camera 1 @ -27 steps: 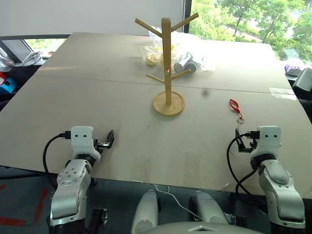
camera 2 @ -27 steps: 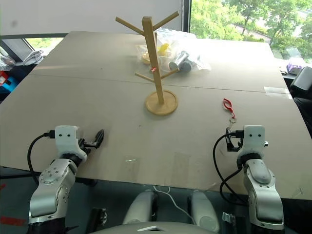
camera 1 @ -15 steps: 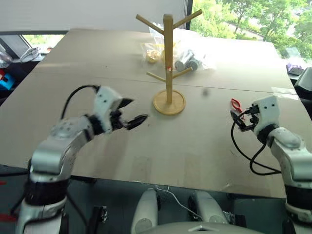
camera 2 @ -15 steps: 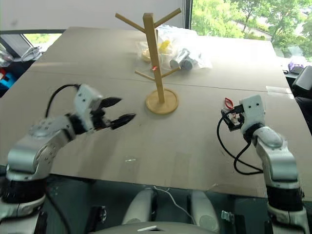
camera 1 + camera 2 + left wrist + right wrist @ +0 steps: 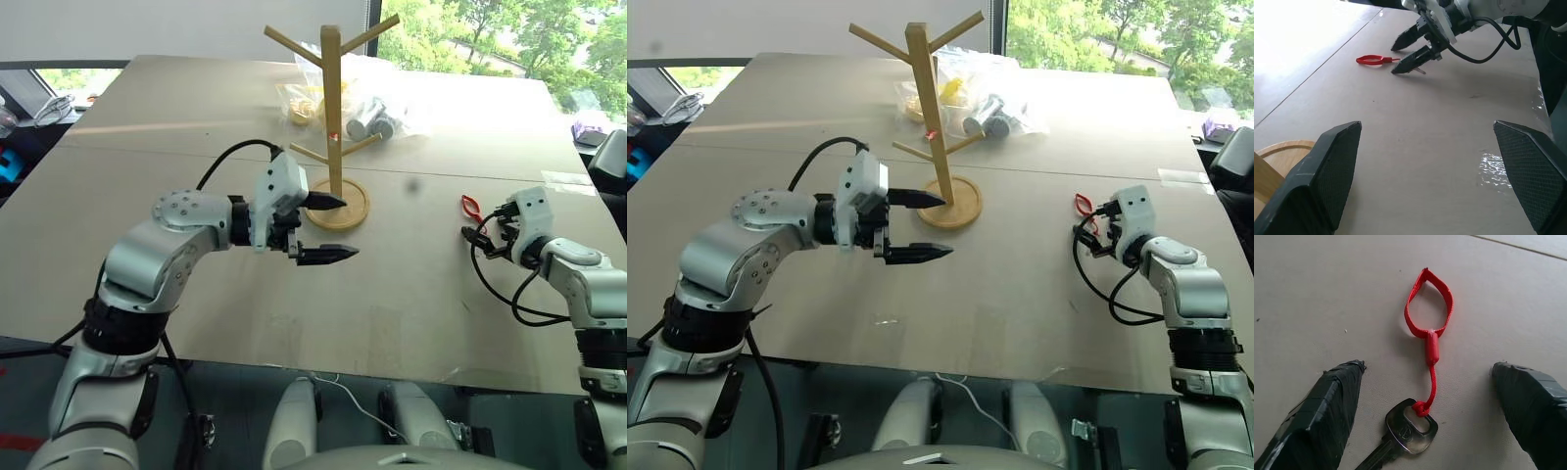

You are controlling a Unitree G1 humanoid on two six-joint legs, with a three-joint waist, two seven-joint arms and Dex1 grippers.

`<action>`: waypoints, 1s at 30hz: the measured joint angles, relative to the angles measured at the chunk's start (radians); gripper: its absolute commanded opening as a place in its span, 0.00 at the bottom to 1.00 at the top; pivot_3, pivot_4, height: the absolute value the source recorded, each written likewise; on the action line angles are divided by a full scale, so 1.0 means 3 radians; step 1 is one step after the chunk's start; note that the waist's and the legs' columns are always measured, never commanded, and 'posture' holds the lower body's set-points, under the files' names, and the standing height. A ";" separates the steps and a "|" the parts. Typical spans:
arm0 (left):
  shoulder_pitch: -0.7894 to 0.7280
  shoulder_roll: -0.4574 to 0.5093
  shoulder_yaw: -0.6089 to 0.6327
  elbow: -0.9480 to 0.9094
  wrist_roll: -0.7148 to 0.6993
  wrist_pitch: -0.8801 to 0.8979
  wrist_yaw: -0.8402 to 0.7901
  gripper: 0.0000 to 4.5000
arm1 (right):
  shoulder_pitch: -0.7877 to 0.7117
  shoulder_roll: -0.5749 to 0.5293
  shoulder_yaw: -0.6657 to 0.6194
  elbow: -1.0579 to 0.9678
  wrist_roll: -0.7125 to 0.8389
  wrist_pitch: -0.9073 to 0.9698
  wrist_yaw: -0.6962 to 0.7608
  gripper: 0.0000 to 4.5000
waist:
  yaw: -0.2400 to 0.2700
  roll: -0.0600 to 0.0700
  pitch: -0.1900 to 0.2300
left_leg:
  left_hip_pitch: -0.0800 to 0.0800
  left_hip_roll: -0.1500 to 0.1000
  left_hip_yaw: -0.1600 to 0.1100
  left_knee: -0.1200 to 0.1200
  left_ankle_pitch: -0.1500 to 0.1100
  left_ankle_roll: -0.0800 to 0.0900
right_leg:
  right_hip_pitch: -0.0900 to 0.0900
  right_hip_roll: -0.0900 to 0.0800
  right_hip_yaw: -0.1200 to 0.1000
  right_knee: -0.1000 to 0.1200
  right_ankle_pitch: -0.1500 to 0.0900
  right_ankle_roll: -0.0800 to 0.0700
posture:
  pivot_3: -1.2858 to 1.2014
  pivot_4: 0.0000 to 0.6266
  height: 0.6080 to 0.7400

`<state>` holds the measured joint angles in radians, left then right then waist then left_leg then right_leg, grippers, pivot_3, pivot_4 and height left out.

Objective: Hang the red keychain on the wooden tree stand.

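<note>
The red keychain (image 5: 1431,346) lies flat on the table at the right (image 5: 471,207), its loop pointing away and a metal key (image 5: 1408,428) on its cord. My right gripper (image 5: 1427,366) is open just above the table, one finger on each side of the cord and key without touching them. The wooden tree stand (image 5: 334,108) is upright at the table's middle on its round base (image 5: 355,213). My left gripper (image 5: 351,227) hovers open and empty just in front of that base, pointing right toward the keychain (image 5: 1374,59).
Clear plastic bags (image 5: 377,113) holding small items lie behind the stand. A strip of tape (image 5: 568,183) is stuck near the table's right edge. Bare table top (image 5: 411,294) stretches between the two grippers.
My left arm has swung up from the near table edge to the stand's base. The right gripper has moved forward until its fingers straddle the keychain.
</note>
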<state>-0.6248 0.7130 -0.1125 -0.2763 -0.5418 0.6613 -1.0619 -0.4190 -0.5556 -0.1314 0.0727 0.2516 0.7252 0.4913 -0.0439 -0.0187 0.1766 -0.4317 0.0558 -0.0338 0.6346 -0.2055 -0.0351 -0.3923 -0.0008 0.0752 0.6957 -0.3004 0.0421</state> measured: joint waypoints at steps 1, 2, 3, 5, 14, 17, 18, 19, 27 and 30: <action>-0.0024 -0.0013 -0.0013 0.0033 0.0010 -0.0028 -0.0012 0.99 | -0.0025 0.0000 0.0014 0.0063 -0.0013 -0.0052 0.0023 1.00 | -0.0002 0.0000 0.0000 | 0.0001 0.0000 0.0000 0.0000 0.0000 0.0000 | 0.0000 0.0000 0.0001 0.0000 0.0000 0.0000 | 0.52 0.24 1.00; -0.0031 -0.0017 -0.0021 0.0063 0.0025 -0.0047 -0.0019 0.99 | -0.0046 0.0000 0.0027 0.0108 -0.0027 -0.0102 0.0042 1.00 | -0.0003 0.0000 0.0000 | 0.0001 0.0000 0.0000 0.0000 0.0000 0.0000 | 0.0000 0.0000 0.0001 0.0001 0.0000 0.0000 | 0.52 0.24 1.00; -0.0031 -0.0018 -0.0022 0.0085 0.0030 -0.0051 -0.0021 0.99 | -0.0064 0.0000 0.0033 0.0146 -0.0032 -0.0124 0.0056 1.00 | -0.0003 0.0000 0.0000 | 0.0001 0.0001 -0.0001 0.0000 0.0000 0.0000 | 0.0000 0.0001 0.0001 0.0001 0.0000 0.0000 | 0.52 0.24 1.00; -0.0031 -0.0021 -0.0022 0.0125 0.0039 -0.0072 -0.0020 0.99 | -0.0106 -0.0001 0.0041 0.0235 -0.0051 -0.0187 0.0092 1.00 | -0.0001 0.0000 0.0000 | 0.0001 0.0001 0.0000 0.0000 0.0000 0.0000 | 0.0000 0.0001 0.0001 0.0002 0.0000 0.0000 | 0.52 0.24 1.00; -0.0029 -0.0037 -0.0021 0.0176 0.0110 -0.0177 -0.0013 1.00 | -0.0107 -0.0056 0.0059 0.0359 -0.0059 -0.0334 0.0289 0.32 | 0.0009 0.0000 0.0000 | 0.0001 0.0000 0.0000 0.0002 0.0000 0.0000 | 0.0001 0.0000 0.0000 0.0002 0.0000 0.0000 | 0.52 0.24 1.00; -0.0029 -0.0038 -0.0021 0.0179 0.0126 -0.0195 -0.0009 1.00 | -0.0116 -0.0061 0.0095 0.0428 -0.0083 -0.0434 0.0327 0.01 | 0.0007 0.0000 -0.0001 | 0.0002 0.0000 0.0000 0.0003 0.0000 0.0000 | 0.0002 0.0000 0.0000 0.0002 0.0000 0.0000 | 0.52 0.24 1.00; -0.0029 -0.0042 -0.0020 0.0180 0.0130 -0.0195 0.0002 1.00 | -0.0130 -0.0063 0.0113 0.0471 -0.0092 -0.0484 0.0345 0.01 | 0.0006 -0.0001 -0.0001 | 0.0003 0.0000 -0.0001 0.0003 0.0000 0.0000 | 0.0003 0.0000 0.0000 0.0002 0.0000 0.0000 | 0.52 0.24 1.00; -0.0027 -0.0048 -0.0019 0.0179 0.0129 -0.0195 0.0010 1.00 | -0.0139 -0.0063 0.0115 0.0489 -0.0097 -0.0492 0.0352 0.01 | 0.0006 -0.0001 -0.0001 | 0.0005 0.0000 -0.0001 0.0004 0.0000 0.0000 | 0.0006 0.0000 0.0000 0.0002 0.0000 0.0000 | 0.52 0.24 1.00; 0.0276 -0.0093 0.0416 -0.0106 -0.0277 0.0239 0.0340 1.00 | 0.0181 -0.0074 0.0139 0.0121 -0.0200 -0.0797 0.0342 0.01 | 0.0017 -0.0001 -0.0001 | 0.0002 0.0001 -0.0007 0.0006 0.0000 0.0000 | 0.0010 -0.0001 -0.0005 -0.0001 0.0000 0.0001 | 0.52 0.24 1.00; 0.0467 -0.0105 0.0749 -0.0365 -0.0696 0.0594 0.0570 1.00 | 0.0524 0.0059 0.0219 -0.0469 -0.0172 -0.0995 0.0369 0.01 | 0.0005 0.0000 0.0001 | -0.0002 0.0002 -0.0008 0.0003 0.0000 0.0000 | 0.0003 -0.0001 -0.0006 0.0000 -0.0001 0.0000 | 0.52 0.24 1.00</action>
<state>-0.4847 0.6814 0.1121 -0.3858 -0.7506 0.8395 -0.8909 -0.2617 -0.5379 -0.0657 -0.0680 0.2000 0.4268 0.6021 -0.0424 -0.0186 0.1768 -0.4322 0.0565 -0.0361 0.6354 -0.2055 -0.0352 -0.3913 -0.0012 0.0734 0.6958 -0.3007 0.0422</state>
